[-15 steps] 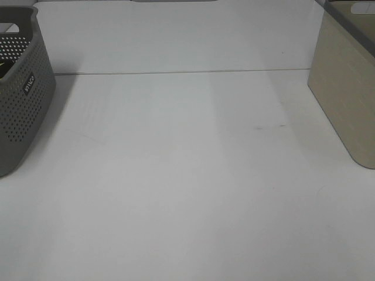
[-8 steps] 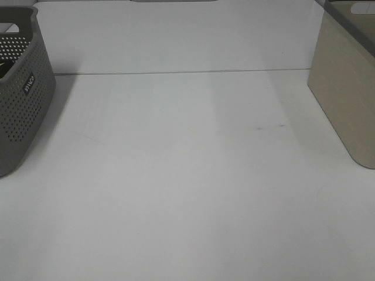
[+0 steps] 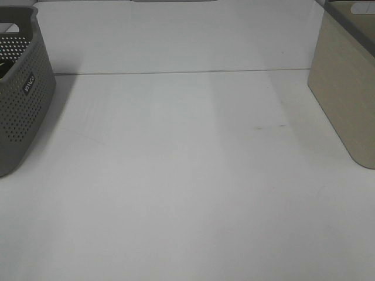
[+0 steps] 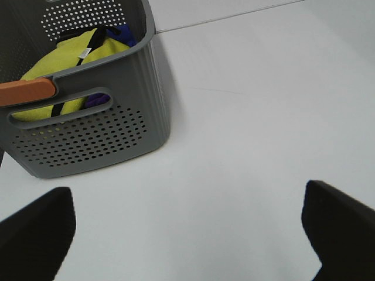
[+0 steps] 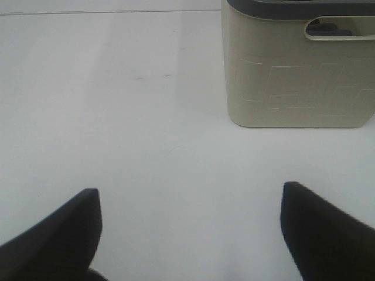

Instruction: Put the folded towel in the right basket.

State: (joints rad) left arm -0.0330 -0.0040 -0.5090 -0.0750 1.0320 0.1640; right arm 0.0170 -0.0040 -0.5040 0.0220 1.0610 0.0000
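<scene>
The right basket (image 3: pixel 345 93) is beige with a dark rim and stands at the table's right edge. It also shows in the right wrist view (image 5: pixel 293 76), where something dark (image 5: pixel 328 27) shows through its handle slot. A yellow folded cloth (image 4: pixel 70 52) and a blue-purple cloth (image 4: pixel 120 32) lie in the grey perforated left basket (image 4: pixel 88 134). My left gripper (image 4: pixel 187 234) is open and empty over the table near the grey basket. My right gripper (image 5: pixel 188 202) is open and empty, short of the beige basket. Neither gripper shows in the high view.
The grey basket (image 3: pixel 23 99) stands at the table's left edge. An orange piece (image 4: pixel 26 92) sits at its rim. The white table (image 3: pixel 187 175) spreads between the two baskets, with a seam line across the back.
</scene>
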